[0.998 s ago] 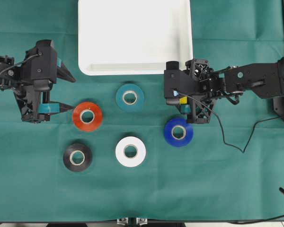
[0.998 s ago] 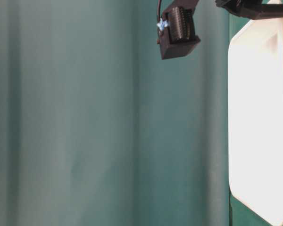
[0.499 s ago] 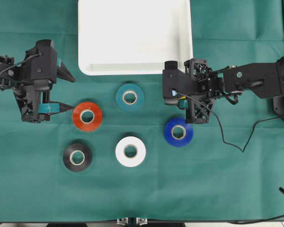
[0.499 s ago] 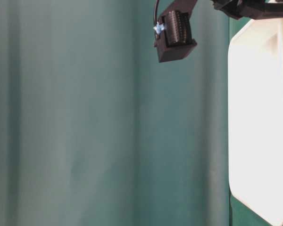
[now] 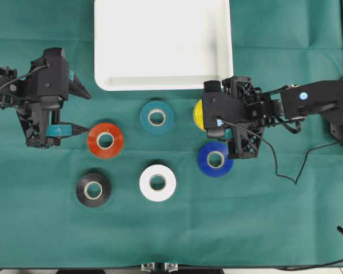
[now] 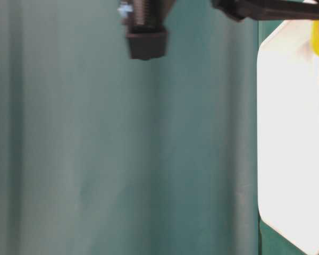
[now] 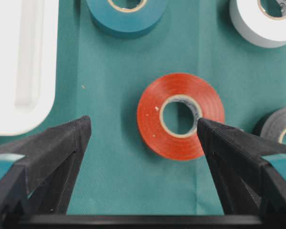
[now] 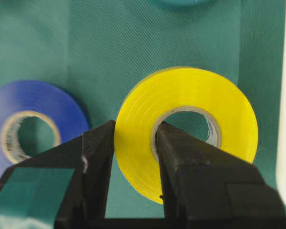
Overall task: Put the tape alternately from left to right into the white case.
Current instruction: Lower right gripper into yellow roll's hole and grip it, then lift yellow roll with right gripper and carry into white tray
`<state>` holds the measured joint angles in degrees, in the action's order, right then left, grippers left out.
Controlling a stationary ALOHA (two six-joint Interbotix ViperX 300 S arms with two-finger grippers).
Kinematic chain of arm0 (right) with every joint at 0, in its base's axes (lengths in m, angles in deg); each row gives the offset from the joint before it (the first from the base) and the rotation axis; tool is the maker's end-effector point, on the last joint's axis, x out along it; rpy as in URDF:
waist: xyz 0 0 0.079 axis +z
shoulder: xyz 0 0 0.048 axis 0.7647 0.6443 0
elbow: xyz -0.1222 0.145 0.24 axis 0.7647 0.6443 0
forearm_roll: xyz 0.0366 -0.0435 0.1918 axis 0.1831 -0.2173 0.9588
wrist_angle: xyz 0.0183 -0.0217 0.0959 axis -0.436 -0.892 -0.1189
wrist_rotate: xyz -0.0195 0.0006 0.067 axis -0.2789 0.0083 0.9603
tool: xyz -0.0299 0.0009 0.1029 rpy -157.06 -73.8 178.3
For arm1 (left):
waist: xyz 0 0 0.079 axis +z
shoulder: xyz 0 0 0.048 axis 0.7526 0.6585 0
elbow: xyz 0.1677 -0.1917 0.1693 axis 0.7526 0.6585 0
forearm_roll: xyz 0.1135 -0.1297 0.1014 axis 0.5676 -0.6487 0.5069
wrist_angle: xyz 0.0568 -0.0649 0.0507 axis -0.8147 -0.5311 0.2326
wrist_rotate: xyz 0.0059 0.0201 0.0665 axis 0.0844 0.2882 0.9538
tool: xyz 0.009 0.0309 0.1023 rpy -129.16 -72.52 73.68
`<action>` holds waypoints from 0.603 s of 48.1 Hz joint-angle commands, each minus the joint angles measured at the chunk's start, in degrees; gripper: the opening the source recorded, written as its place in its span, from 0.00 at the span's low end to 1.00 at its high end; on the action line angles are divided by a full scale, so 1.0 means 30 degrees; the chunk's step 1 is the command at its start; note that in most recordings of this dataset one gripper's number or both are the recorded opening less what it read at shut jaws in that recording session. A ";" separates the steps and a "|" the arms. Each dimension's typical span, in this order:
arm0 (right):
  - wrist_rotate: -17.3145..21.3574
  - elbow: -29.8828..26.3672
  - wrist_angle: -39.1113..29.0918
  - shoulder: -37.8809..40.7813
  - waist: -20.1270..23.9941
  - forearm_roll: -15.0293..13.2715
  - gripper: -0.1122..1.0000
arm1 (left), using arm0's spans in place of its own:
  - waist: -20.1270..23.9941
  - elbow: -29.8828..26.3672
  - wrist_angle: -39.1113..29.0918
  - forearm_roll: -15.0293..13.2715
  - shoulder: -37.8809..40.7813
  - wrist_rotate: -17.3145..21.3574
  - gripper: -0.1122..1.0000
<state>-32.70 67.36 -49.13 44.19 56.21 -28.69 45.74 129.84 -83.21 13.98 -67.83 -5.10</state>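
Two fingers point(image 8: 97, 162) astride yellow roll's point(image 8: 195, 95) wall

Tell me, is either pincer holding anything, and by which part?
The right pincer holds the yellow tape roll by its ring wall, one finger inside the hole, one outside. The left pincer is open, holding nothing.

Right gripper point(image 8: 133, 157) clamped on the yellow tape roll point(image 8: 190, 102): one finger through the core, the other on the outer wall, roll carried at the gripper's 9 o'clock side in the overhead view. Arm reaches in from 3 o'clock. Left gripper point(image 7: 143, 138) has its jaws spread wide, holding nothing, arm coming in from 9 o'clock.
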 commanded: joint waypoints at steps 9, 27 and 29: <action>0.0029 -0.1318 -0.1758 -0.0937 0.0088 0.0029 0.36 | -0.0059 -0.0352 0.0059 -0.0029 -0.0088 0.0000 0.63; 0.0000 -0.2021 -0.1084 -0.0732 -0.0703 -0.0703 0.36 | -0.0059 -0.0381 0.0088 -0.0029 -0.0088 0.0000 0.63; 0.0000 -0.2197 -0.0996 -0.0615 -0.0996 -0.1025 0.36 | -0.0088 -0.0352 0.0059 0.0000 -0.0088 0.0000 0.63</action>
<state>-32.70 63.05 -53.26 42.78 54.72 -30.45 45.74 129.84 -83.21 14.07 -67.83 -5.10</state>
